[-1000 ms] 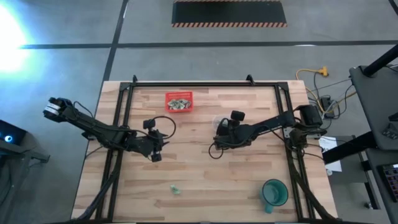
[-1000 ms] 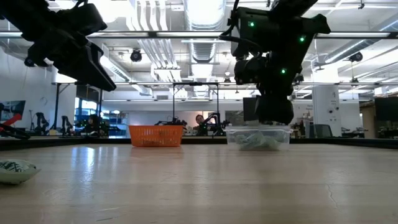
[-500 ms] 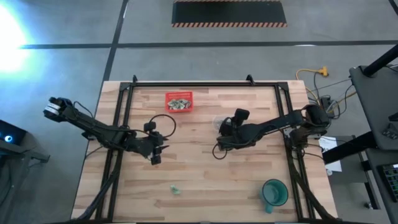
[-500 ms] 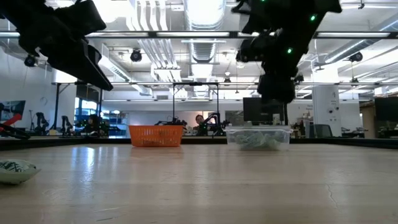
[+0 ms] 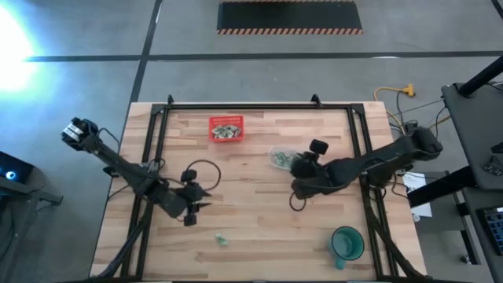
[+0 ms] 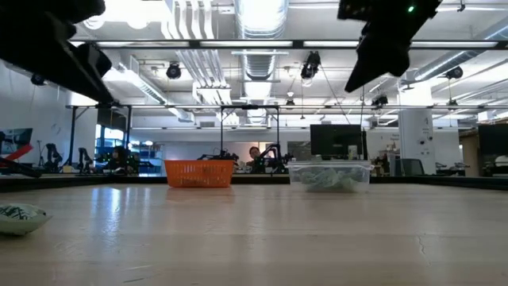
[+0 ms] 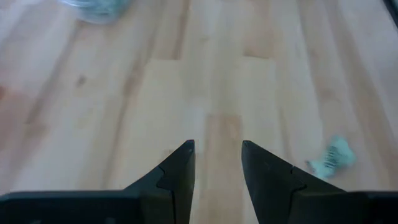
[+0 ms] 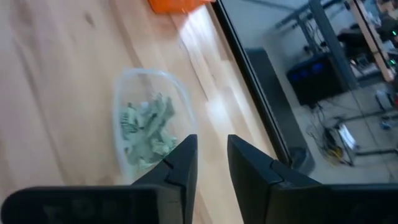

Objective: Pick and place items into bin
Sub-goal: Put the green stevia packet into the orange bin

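Observation:
The red bin [image 5: 225, 128] stands near the table's far edge with pale green wrapped pieces in it; in the low view the bin [image 6: 199, 172] looks orange. A clear tub [image 5: 280, 157] [image 8: 149, 127] [image 6: 329, 175] holds more green pieces. One loose piece [image 5: 222, 238] [image 7: 331, 158] [image 6: 20, 218] lies flat on the wood near the near edge. My left gripper [image 5: 198, 207] [image 7: 217, 155] is open, hovering on the far-left side of that piece. My right gripper [image 5: 296, 165] [image 8: 211, 152] is open and empty, raised just right of the tub.
A green mug [image 5: 346, 244] stands at the table's near right corner. Black frame rails [image 5: 154, 157] run along the table's left, far and right sides. Bare wood lies between the arms and along the near edge.
My left gripper has moved toward the table's near edge, closer to the loose piece. My right gripper has risen from just above the clear tub and drawn back toward the right, leaving the tub uncovered. The tub and the bin have stayed where they were.

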{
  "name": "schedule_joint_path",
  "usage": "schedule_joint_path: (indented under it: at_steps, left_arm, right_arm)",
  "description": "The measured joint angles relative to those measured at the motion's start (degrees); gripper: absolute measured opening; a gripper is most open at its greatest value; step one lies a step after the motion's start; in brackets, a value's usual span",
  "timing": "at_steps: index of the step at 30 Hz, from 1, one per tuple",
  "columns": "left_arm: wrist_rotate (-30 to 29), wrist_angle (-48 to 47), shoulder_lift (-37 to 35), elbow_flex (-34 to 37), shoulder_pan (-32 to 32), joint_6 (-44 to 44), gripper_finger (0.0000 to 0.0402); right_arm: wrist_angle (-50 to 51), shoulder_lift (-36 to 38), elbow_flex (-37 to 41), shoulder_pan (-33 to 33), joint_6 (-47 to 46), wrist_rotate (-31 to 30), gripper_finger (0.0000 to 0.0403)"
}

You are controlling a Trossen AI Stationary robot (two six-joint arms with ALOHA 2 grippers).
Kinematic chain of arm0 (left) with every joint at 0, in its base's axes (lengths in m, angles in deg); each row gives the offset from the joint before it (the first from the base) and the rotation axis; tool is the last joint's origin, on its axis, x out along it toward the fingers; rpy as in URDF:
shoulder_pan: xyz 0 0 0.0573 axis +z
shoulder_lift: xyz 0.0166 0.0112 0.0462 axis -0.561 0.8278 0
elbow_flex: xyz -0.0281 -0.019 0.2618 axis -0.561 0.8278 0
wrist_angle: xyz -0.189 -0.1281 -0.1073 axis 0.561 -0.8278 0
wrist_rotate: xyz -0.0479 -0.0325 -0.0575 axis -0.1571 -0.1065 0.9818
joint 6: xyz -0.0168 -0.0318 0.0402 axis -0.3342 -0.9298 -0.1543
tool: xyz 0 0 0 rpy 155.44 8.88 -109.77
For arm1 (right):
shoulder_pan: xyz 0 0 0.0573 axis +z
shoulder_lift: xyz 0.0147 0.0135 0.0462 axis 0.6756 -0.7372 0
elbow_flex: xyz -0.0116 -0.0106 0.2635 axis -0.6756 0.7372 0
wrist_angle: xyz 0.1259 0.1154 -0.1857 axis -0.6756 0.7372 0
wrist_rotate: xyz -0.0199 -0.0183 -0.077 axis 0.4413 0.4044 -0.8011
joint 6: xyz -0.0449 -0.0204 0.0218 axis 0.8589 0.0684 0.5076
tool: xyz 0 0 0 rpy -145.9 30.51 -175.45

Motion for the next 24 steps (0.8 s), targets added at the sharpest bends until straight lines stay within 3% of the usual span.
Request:
schedule_joint_path:
  at_steps: [8, 16, 24]
  left_arm:
    - [0.4, 9.9, 7.5, 0.0, -5.6, -1.3, 0.0116]
    - [7.2, 26.3, 19.4, 0.0, -6.6, 3.6, 0.0116]
    - [10.7, 34.5, 27.6, 0.0, -6.8, 3.7, 0.0116]
  right_arm:
    - [-1.2, 3.7, 0.4, 4.9, 0.0, 0.1, 0.0080]
    - [-2.4, 3.7, 0.4, 6.4, 0.9, 0.2, 0.0079]
    - [-4.8, 3.5, 0.4, 7.9, 3.2, 0.8, 0.0073]
